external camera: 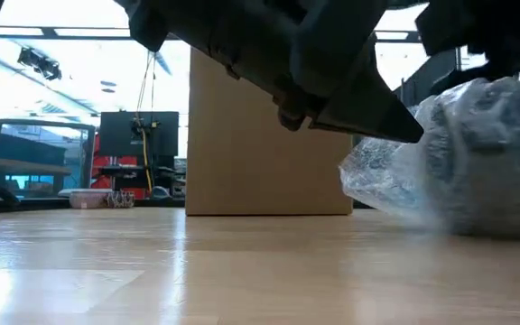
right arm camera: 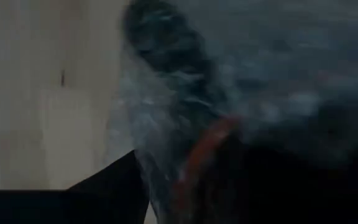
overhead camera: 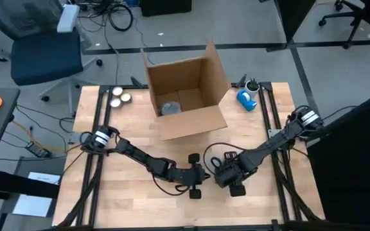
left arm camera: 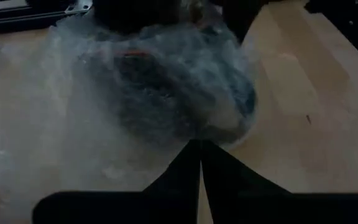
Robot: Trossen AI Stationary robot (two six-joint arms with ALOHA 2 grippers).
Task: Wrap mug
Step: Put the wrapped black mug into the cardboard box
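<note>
The mug lies on the table wrapped in clear bubble wrap, a dark bundle (left arm camera: 173, 87) with a red mark showing through; in the low view the bundle (external camera: 459, 171) rests on the wood at the right. My left gripper (left arm camera: 199, 149) is shut, its tips at the bundle's side. My right gripper (overhead camera: 227, 172) comes from the table's right with the bundle (right arm camera: 229, 106) filling its view. Both grippers meet near the table's front middle. My left gripper touches the bubble wrap (left arm camera: 197, 134) at the bundle's side with its shut fingertips, coming slantwise from the table's left. Whether a layer of wrap is caught between the tips, I cannot tell. The bundle stays on the table. My right gripper has the wrapped bundle between its fingers, one finger (right arm camera: 114, 177) showing beside the wrap (right arm camera: 160, 155) and the other hidden behind the bundle. It comes from the table's right side. The bundle rests on the table.
An open cardboard box (overhead camera: 188, 96) stands at the far middle with a grey wrapped thing (overhead camera: 171, 108) inside; it also rises behind the bundle as the box (external camera: 269, 135) in the low view. A blue object (overhead camera: 246, 99) lies far right, three round tins (overhead camera: 119, 96) far left.
</note>
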